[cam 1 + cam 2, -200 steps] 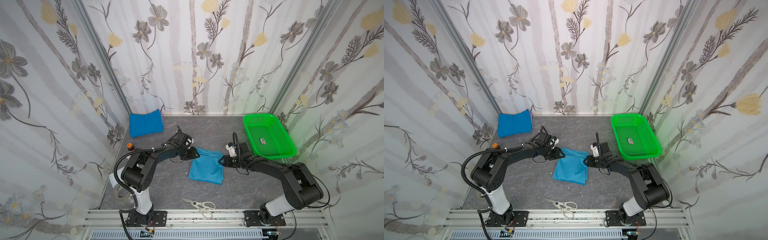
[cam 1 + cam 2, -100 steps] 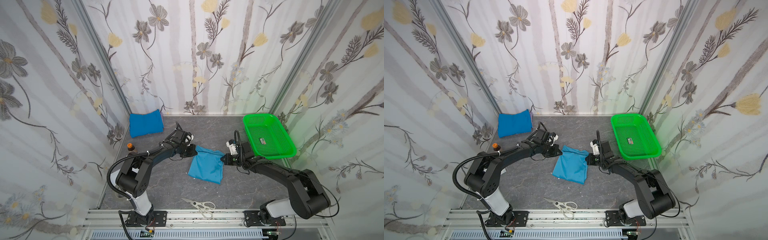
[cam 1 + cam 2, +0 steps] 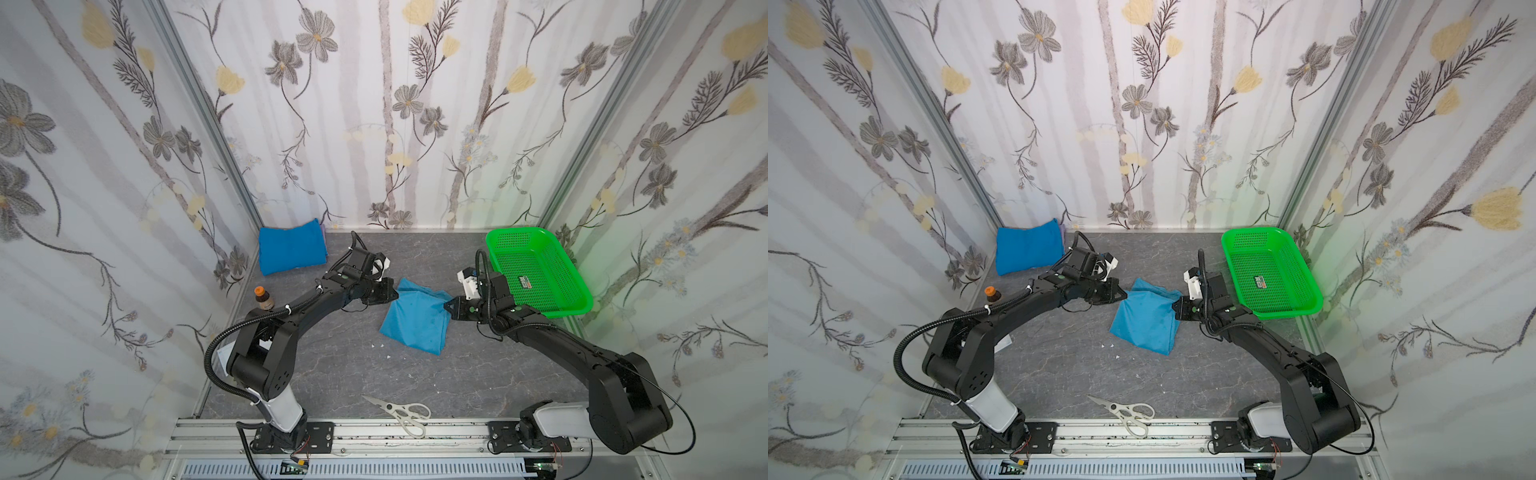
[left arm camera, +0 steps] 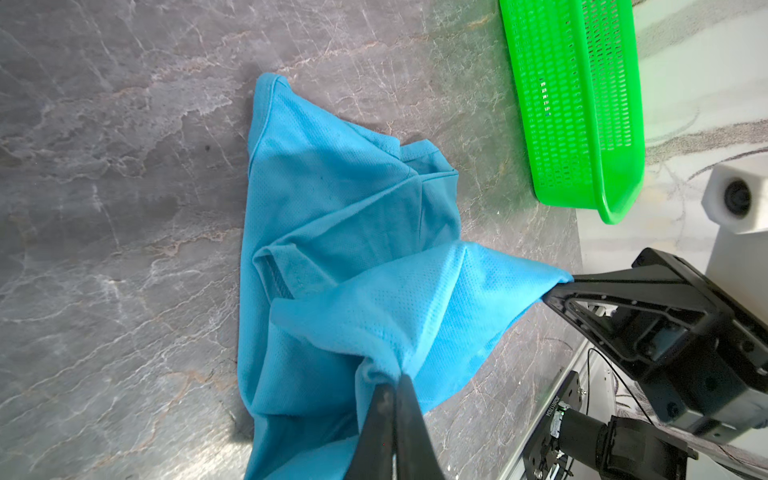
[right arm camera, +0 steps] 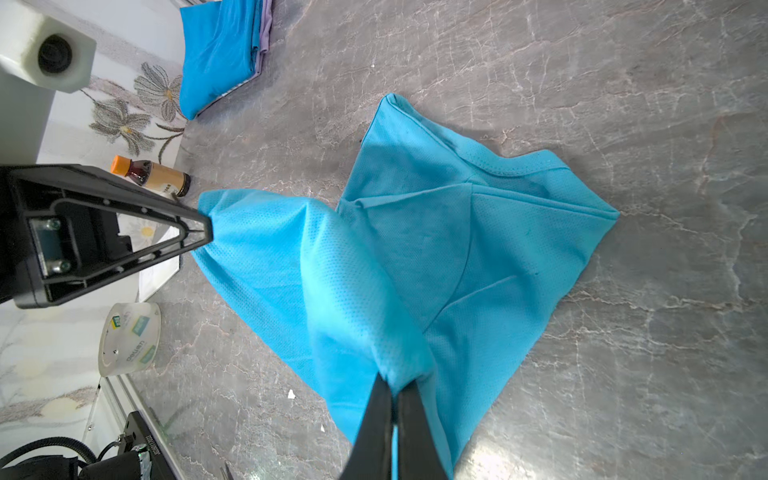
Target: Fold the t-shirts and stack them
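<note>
Pale shirt (image 3: 415,328) is lying mid-table, just behind the scissors (image 3: 401,413) resting by our front rail. We are pinching two corners at its far edge: our left gripper (image 3: 394,293) and right gripper (image 3: 448,306), both clamped tight on cloth, are holding them raised while the rest is trailing on the table (image 3: 353,374). Both arms are reaching low and inward, tips facing each other. A bottle (image 3: 262,296) is standing by the left wall. A basket (image 3: 519,233) is sitting far right, its sticker too small to read. Dark shirt (image 3: 291,251) is lying folded in the far left corner.
</note>
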